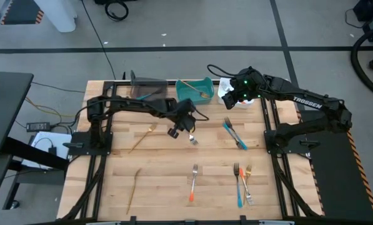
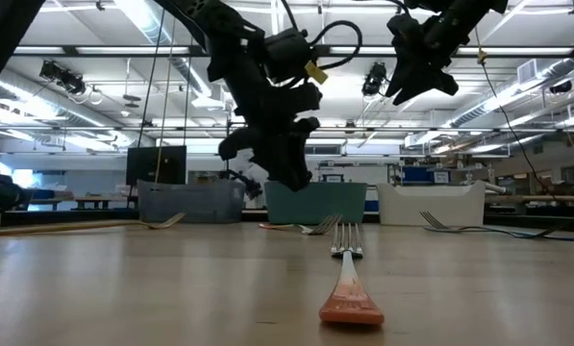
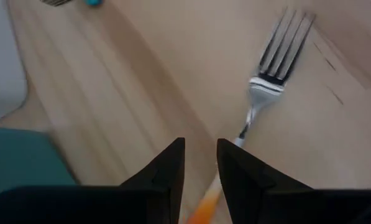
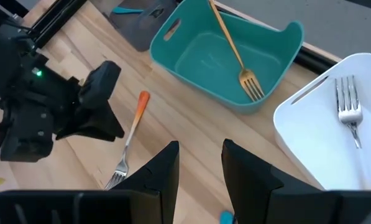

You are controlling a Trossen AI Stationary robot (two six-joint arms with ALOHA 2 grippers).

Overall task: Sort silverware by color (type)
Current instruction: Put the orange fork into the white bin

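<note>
Your left gripper [image 1: 181,127] hovers with its fingers parted and empty over the orange-handled fork [image 4: 128,144], which lies on the table [image 1: 161,181] near the teal bin [image 4: 222,62]. Picking it up looks next: lower, close on the handle. Your right gripper [image 1: 237,99] waits, released, above the white bin [image 4: 322,143].

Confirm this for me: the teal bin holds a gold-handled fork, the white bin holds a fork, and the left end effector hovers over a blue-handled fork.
Not quite. The fork under the left end effector is the orange-handled fork, not blue, as the right wrist view shows. The rest holds: the teal bin holds a gold-handled fork, and the white bin holds a fork.
</note>
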